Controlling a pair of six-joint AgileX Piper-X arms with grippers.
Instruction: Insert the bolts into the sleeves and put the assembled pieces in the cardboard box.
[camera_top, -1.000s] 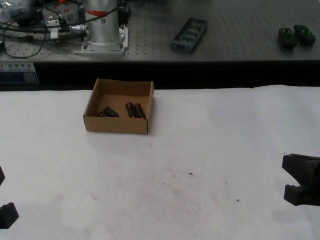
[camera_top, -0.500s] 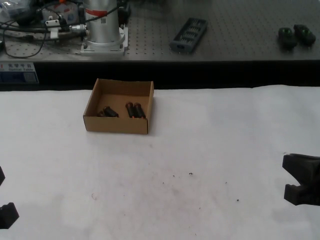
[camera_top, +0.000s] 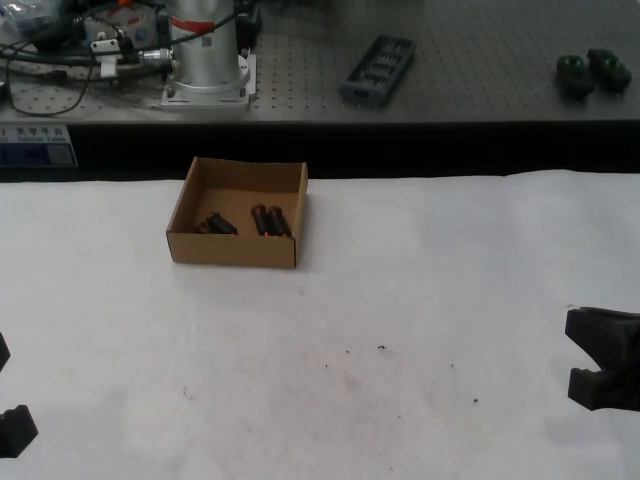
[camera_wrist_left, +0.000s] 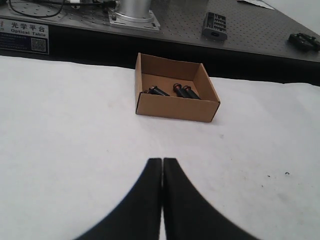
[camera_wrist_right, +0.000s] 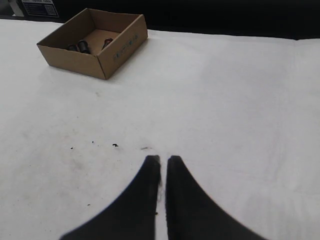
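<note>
The cardboard box (camera_top: 237, 248) stands on the white sheet toward the back left, open at the top. Inside it lie several dark bolt-and-sleeve pieces (camera_top: 270, 220), seen also in the left wrist view (camera_wrist_left: 182, 91) and the right wrist view (camera_wrist_right: 82, 46). My left gripper (camera_wrist_left: 162, 161) hovers well above bare sheet, well short of the box (camera_wrist_left: 175, 107), fingers shut together and holding nothing. My right gripper (camera_wrist_right: 163, 159) is likewise shut and holding nothing, far from the box (camera_wrist_right: 75, 59). In the high view the left arm (camera_top: 12, 428) sits at the near left edge and the right arm (camera_top: 603, 372) at the right edge.
The white sheet (camera_top: 420, 290) covers the bench front, with a few dark specks (camera_top: 381, 348) near the middle. Behind it a perforated metal table carries a silver column (camera_top: 205, 50), cables, a black rack (camera_top: 378, 65) and dark green knobs (camera_top: 592, 72).
</note>
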